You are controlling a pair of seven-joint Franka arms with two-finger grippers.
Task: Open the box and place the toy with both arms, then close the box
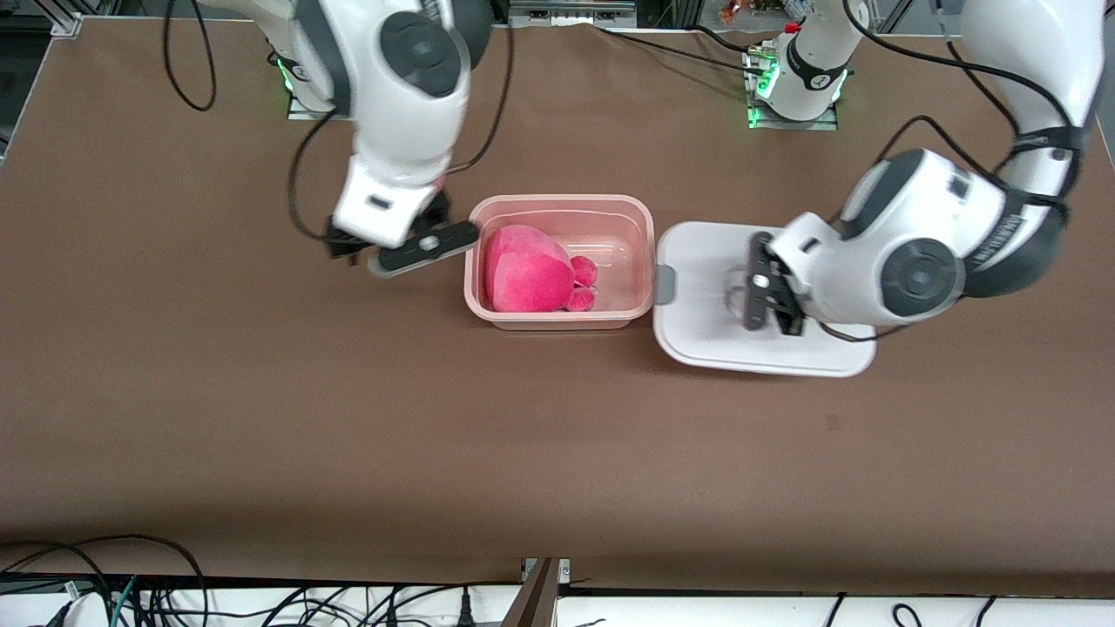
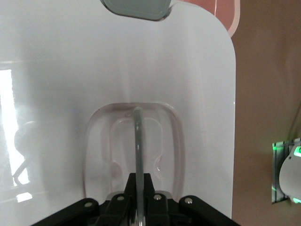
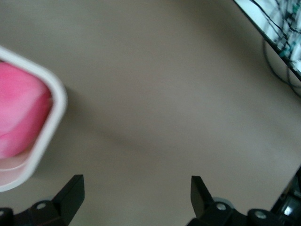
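Observation:
The pinkish box (image 1: 643, 252) stands open mid-table with the hot-pink toy (image 1: 527, 270) inside it. Its white lid (image 1: 697, 340) is held in the air beside the box, toward the left arm's end. My left gripper (image 1: 766, 294) is shut on the clear handle (image 2: 138, 136); its fingers (image 2: 139, 181) pinch the handle's bar. My right gripper (image 1: 422, 248) is open and empty, high above the table beside the box, toward the right arm's end. In the right wrist view my right gripper (image 3: 136, 190) looks at bare table, with the box's corner (image 3: 54, 106) and the toy (image 3: 19, 108) at the edge.
A grey clip (image 1: 665, 283) on the lid's edge is higher than the box wall; it also shows in the left wrist view (image 2: 136, 7). Cables run along the table's edge nearest the front camera (image 1: 131, 583). The arm bases (image 1: 793, 87) stand at the other edge.

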